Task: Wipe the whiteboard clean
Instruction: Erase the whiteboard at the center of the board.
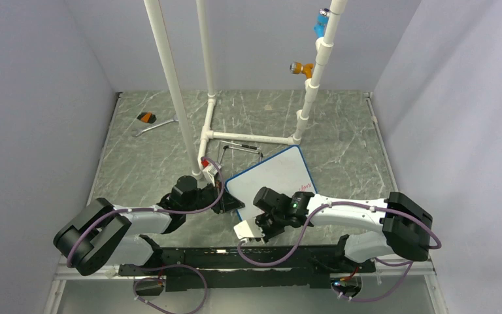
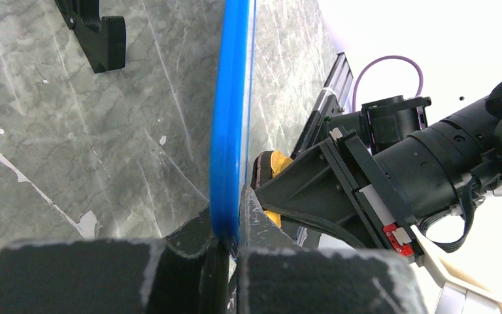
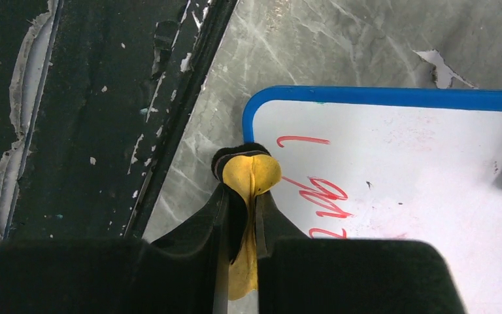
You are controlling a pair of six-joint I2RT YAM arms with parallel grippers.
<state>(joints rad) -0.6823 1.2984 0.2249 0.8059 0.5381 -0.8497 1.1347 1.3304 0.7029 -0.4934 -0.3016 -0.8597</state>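
At the back of the grey marbled tabletop [image 1: 340,131], a frame of white plastic pipes [image 1: 173,85], tall uprights cut off by the top of the overhead view. Clipped on the right-hand upright, an orange fitting [image 1: 302,68] and a blue fitting [image 1: 320,25]. Left of the pipes, lying flat: a silver wrench [image 1: 153,127], and just beside it a small orange-and-black block [image 1: 146,117]. Between the pipe base and the board's far edge, a thin black wire rod [image 1: 242,146]. At the foot of the nearest upright, a tiny red part [image 1: 204,161], too small to name. Along the near edge, a scuffed black mounting rail [image 1: 268,255].

In the middle of the table, just in front of the pipe base and between both arms: a small rectangular whiteboard [image 1: 271,171] with thin blue frame and rounded corners, turned at a slant. Near part hidden from above by the right arm crossing over it. White face mostly plain; red handwritten strokes by the near rounded corner, a further trace of red at the right edge.

Left gripper [image 2: 225,242] pinched tight on the blue frame at the board's left edge, one finger on each side. Right gripper [image 3: 242,203] narrow, clamped on a soft yellow pad [image 3: 251,175] with a black rim. Pad tip at the frame's rounded corner, just beside the red strokes; cannot tell whether touching the face.
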